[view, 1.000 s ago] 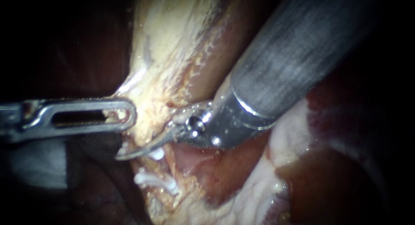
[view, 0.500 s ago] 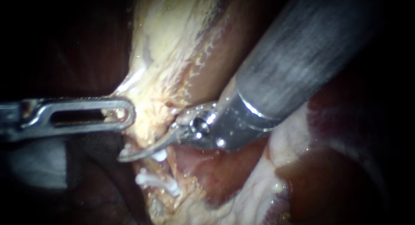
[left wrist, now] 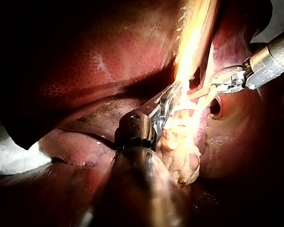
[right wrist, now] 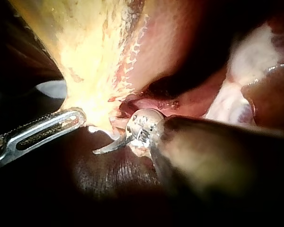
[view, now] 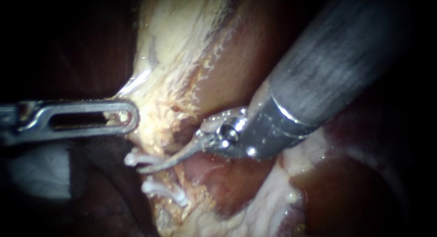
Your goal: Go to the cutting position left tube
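Endoscope view | right instrument (view: 144, 168) is retracting open blades, uncovering a clip (view: 133, 158) | left instrument (view: 129, 117) is clamping pale tissue (view: 159, 114) | judged repositioning.

Endoscope: light is frontal and centred. The pale tissue (view: 168, 59) is bright; the left margin and corners fall to black. Specular glints sit on the right instrument (view: 148, 167) at its hinge and along the left instrument (view: 134, 118). Left wrist: pale tissue glares, surroundings dim. Right wrist: tissue well lit, near shaft in shadow.
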